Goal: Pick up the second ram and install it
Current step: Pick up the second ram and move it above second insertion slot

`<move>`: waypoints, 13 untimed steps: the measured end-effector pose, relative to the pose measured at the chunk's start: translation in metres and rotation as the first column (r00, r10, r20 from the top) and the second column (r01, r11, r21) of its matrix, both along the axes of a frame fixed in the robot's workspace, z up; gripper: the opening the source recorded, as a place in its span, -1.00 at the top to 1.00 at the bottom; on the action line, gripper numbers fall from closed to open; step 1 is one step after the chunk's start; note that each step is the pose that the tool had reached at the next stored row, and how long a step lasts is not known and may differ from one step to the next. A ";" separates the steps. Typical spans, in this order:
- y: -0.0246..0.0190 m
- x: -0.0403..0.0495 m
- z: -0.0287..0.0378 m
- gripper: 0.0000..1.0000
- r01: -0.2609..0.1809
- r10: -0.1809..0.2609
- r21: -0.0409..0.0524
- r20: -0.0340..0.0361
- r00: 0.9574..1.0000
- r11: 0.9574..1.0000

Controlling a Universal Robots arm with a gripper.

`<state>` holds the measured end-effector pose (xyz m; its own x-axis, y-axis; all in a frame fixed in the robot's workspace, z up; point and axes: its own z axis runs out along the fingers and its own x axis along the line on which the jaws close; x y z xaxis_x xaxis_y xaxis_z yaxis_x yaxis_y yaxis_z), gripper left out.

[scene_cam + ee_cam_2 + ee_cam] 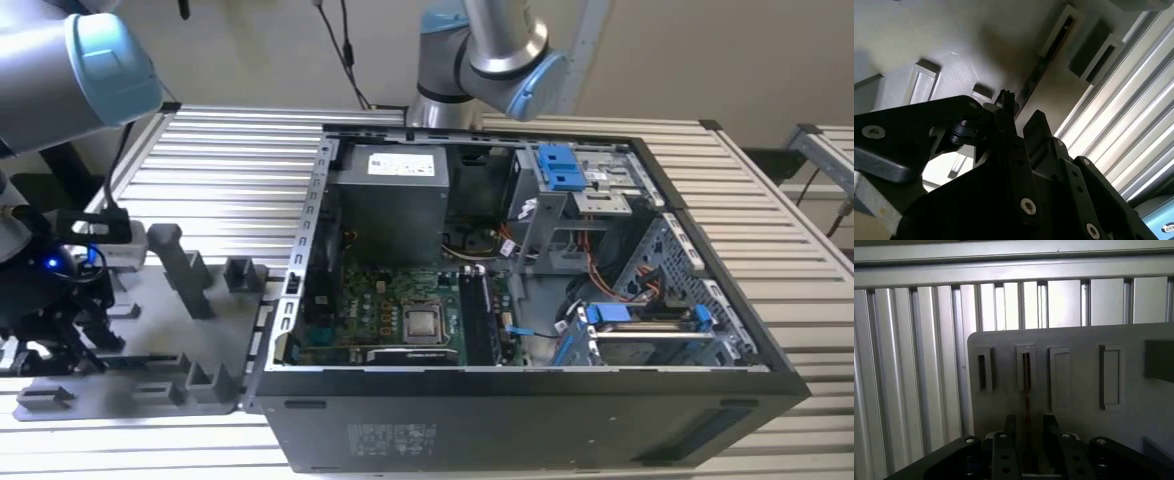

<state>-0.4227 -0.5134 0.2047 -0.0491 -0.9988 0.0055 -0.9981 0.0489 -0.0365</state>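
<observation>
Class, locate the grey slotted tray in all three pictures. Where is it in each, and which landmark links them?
Exterior view: the grey slotted tray lies at the exterior view's left, beside the computer case.
First wrist view: the tray spreads beyond the gripper, slots in a row.
Second wrist view: it forms the backdrop past the gripper.
Shared landmark: the ribbed metal table beneath it.

an open computer case [534,420] sits beside a grey slotted holder [147,335] on a ribbed table [227,150].
</observation>
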 end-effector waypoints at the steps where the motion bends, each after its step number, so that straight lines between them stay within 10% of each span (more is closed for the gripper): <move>1: 0.0000 -0.0004 -0.0008 0.28 -0.003 0.003 0.000 0.001 1.000 1.000; 13: 0.0000 -0.0013 -0.0050 0.28 -0.012 0.012 0.000 0.006 1.000 1.000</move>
<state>-0.4240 -0.5134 0.1997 -0.0373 -0.9993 0.0053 -0.9984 0.0370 -0.0428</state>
